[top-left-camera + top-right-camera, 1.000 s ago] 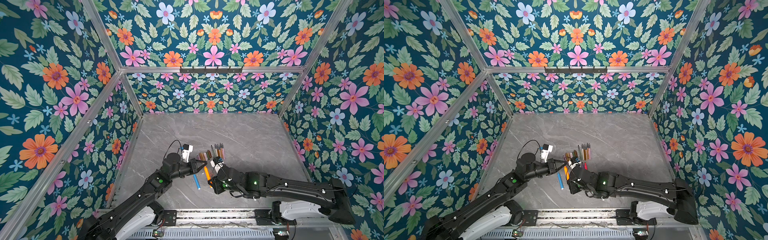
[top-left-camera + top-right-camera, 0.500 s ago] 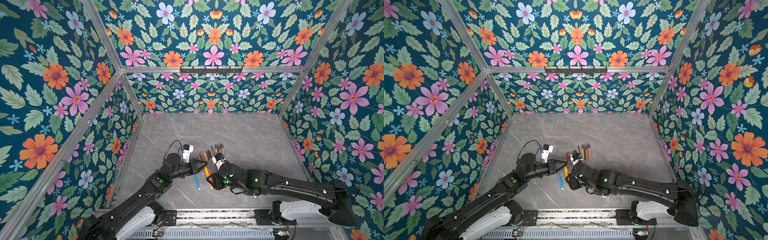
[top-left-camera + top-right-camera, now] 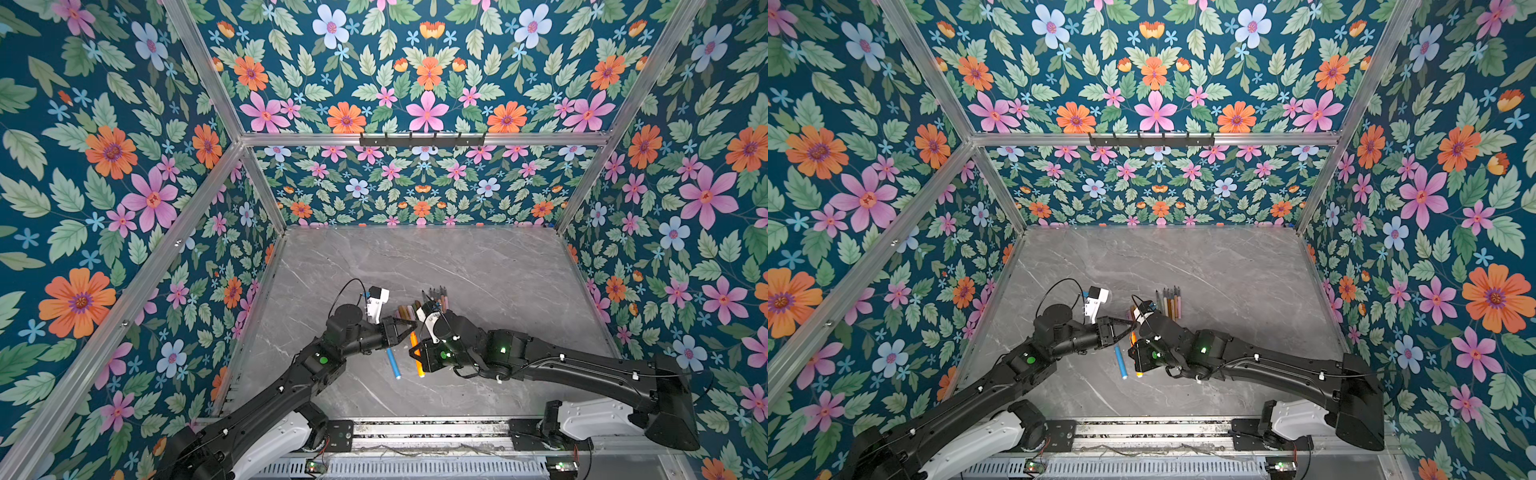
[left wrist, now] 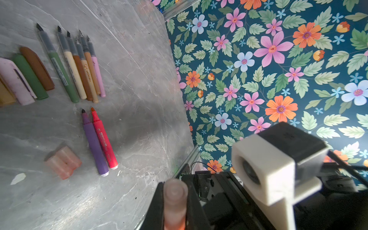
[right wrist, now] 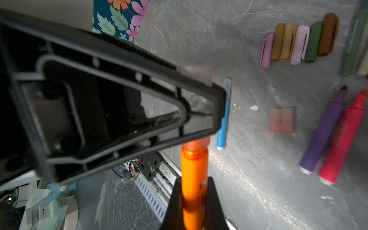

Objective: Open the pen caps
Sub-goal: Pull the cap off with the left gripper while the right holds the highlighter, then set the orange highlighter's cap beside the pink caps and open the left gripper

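My left gripper is shut on a translucent reddish pen cap, whose end shows past the left fingers as a pale stub. The cap sits in line with the orange marker, and their joint shows just below those fingers. Around the marker's body my right gripper is shut. In both top views the two grippers meet over the marker at the table's front middle. Several loose pen caps lie in a row.
A blue pen lies just left of the orange marker. Two translucent caps lie side by side near uncapped purple and red markers. Several thin uncapped pens lie beside the cap row. Floral walls enclose the grey table.
The right gripper has shifted slightly toward the left gripper along the orange marker and closed on it. The left arm has kept its hold on the cap end.
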`<state>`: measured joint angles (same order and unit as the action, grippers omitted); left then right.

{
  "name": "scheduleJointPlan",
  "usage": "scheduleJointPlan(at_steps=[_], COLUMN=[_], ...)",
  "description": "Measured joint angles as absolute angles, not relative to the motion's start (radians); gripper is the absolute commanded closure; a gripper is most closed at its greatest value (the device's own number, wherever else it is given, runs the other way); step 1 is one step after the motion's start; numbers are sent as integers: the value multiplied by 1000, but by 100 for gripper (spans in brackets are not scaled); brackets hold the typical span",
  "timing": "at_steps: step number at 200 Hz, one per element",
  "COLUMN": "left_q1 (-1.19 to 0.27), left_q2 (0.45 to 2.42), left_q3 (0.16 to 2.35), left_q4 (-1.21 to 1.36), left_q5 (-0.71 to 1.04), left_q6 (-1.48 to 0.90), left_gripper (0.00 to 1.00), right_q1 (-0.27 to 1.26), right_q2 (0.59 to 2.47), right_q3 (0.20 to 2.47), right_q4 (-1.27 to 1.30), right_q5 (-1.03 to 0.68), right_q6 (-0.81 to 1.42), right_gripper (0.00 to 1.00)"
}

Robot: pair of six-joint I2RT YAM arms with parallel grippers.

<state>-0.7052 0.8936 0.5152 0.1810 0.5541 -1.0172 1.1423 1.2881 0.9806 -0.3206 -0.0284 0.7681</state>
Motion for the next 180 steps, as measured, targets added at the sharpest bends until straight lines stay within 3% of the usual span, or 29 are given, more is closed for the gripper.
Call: scheduleJointPlan(at_steps=[71, 116, 180], left_q1=[-494, -490, -496], left_q2=[1077, 1087, 1095], left_q3=[807, 660, 492], left_q4=[9, 64, 73], left_q5=[598, 642, 619], left_q6=[-838, -856, -832], left_gripper=[100, 100, 100], right_q1=[1251, 1231, 1010], right_q2=[1224, 1093, 935], right_q3=[850, 798, 668], right_q4=[-294, -351, -438], right_q5=[16, 101, 105], right_q6=[838, 871, 860], right_gripper=[100, 100, 100])
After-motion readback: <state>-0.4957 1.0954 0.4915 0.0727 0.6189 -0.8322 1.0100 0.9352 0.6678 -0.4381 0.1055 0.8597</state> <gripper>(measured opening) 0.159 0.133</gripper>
